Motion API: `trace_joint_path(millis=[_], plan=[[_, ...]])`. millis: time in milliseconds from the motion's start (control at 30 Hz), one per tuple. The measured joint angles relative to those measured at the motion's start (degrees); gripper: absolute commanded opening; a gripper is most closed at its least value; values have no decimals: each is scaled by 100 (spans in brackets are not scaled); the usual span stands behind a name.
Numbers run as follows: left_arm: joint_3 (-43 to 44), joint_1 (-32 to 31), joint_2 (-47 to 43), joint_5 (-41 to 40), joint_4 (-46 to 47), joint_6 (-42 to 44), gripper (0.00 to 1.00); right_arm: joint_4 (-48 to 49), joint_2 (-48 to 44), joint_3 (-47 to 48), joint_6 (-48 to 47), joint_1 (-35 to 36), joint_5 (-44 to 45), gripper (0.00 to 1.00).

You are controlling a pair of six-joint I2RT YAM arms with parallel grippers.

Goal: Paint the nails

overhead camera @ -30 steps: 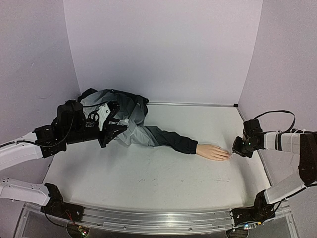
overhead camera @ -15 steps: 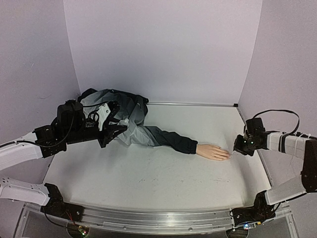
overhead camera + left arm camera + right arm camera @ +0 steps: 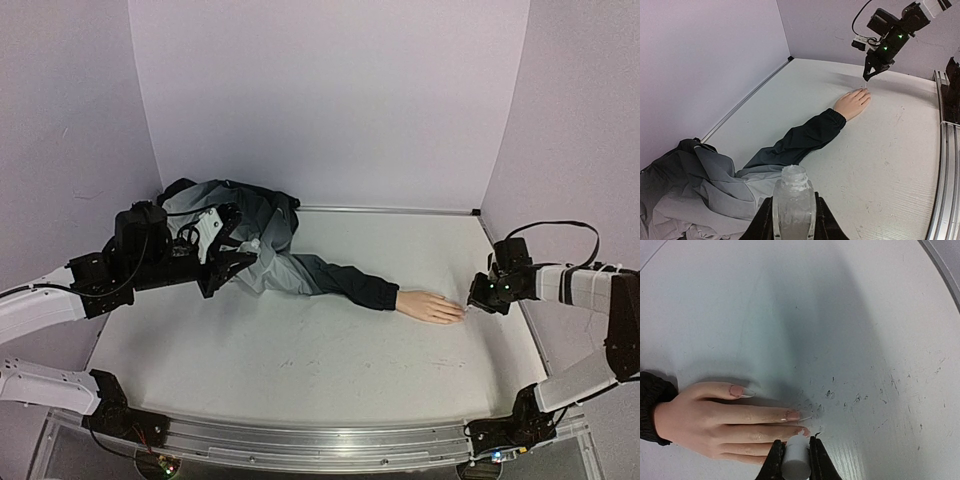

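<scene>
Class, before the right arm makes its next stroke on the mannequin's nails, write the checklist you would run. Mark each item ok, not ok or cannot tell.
1. Mannequin hand lying flat, palm down: ok.
2. Nails facing up and unobstructed: ok for thumb, index and middle; the others cannot tell.
3. Right end effector shut on the white cylinder: ok.
4. Cylinder positioned at the fingertips: ok.
5. Applicator tip touching a nail: cannot tell, hidden beneath the cylinder.
6. Left end effector shut on the uncapped bottle: ok.

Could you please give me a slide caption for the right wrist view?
Right gripper pinches a white cylinder at the mannequin hand's nails.
</scene>
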Motion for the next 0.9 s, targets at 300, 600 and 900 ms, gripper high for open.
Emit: trace_joint_path(millis=[300,600,900], plan=[[0,0,-2,0,2,0,0,13,133,26,4,0,-9,0],[0,0,-11,-2,0,0,0,4,192,26,11,0,-9,0],[0,0,-11,-2,0,0,0,-116,170,26,133,0,149,0]])
